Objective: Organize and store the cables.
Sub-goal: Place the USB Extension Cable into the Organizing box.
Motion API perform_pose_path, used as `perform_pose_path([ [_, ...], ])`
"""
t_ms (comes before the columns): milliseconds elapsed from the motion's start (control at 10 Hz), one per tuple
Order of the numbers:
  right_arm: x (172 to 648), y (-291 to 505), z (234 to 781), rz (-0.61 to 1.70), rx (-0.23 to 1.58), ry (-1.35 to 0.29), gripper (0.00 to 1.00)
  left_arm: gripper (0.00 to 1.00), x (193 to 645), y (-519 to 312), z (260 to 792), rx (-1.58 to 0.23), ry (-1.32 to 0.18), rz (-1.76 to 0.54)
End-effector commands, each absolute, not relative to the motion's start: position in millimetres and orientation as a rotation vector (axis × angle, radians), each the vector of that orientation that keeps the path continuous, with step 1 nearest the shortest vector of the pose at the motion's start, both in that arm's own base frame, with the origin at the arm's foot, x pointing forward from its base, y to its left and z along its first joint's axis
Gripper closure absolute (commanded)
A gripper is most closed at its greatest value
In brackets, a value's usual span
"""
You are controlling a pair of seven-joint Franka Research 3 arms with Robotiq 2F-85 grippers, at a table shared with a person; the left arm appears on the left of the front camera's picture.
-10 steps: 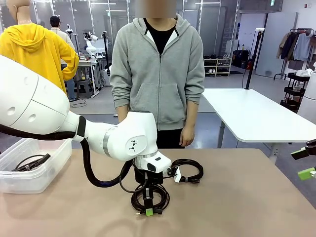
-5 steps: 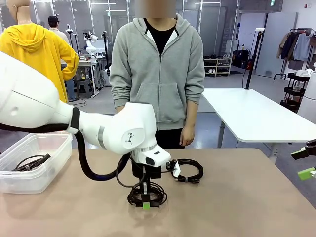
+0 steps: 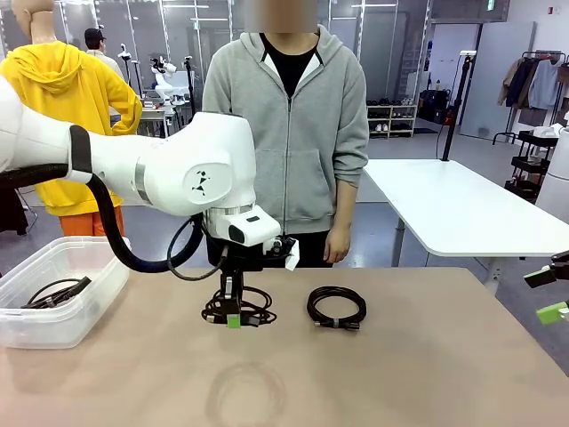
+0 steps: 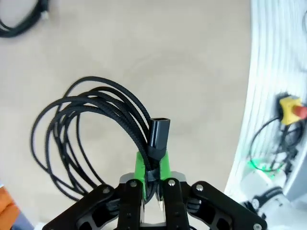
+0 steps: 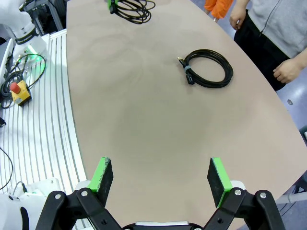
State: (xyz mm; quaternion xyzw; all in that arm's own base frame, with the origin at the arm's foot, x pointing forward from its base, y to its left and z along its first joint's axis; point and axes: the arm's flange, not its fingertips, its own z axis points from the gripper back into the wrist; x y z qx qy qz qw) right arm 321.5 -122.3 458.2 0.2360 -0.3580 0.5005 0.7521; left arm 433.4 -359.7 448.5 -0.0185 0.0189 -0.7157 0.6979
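Storage is standing partly done: the binned cable (image 3: 53, 292) is lying in the clear bin (image 3: 76, 320) at 9 o'clock, the left gripper (image 3: 233, 318) is pinching the held cable (image 4: 136, 130) above the worktop (image 3: 400, 374), the loose cable (image 3: 336, 308) is lying at its 3 o'clock, and the right gripper (image 5: 158, 175) is idling, spread wide.

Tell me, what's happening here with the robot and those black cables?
The robot's left tool is clamped on one coiled black cable, which hangs above the table. A second coil lies on the table near the person, who stands watching with hands down. A clear bin at the robot's left already holds another cable. The right tool is open, idle at the right side.
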Motion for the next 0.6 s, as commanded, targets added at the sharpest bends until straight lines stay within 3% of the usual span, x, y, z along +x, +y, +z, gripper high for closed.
perform_pose_path([
  [0, 322.4, -120.4, 459.2, 1.088, 0.527, -0.786, 0.0, 1.0, 430.3, -362.8, 440.2, -0.058, 0.045, -1.565],
  [300, 322.4, -120.4, 459.2, 1.088, 0.527, -0.786, 0.0, 1.0, 430.3, -362.8, 440.2, -0.058, 0.045, -1.565],
  [400, 322.4, -120.4, 459.2, 1.088, 0.527, -0.786, 0.0, 0.87, 433.2, -362.0, 442.3, -0.049, 0.054, -1.585],
  [500, 322.4, -120.4, 459.2, 1.088, 0.527, -0.786, 0.0, 0.87, 425.5, -348.4, 459.2, 0.088, 0.041, -1.704],
])
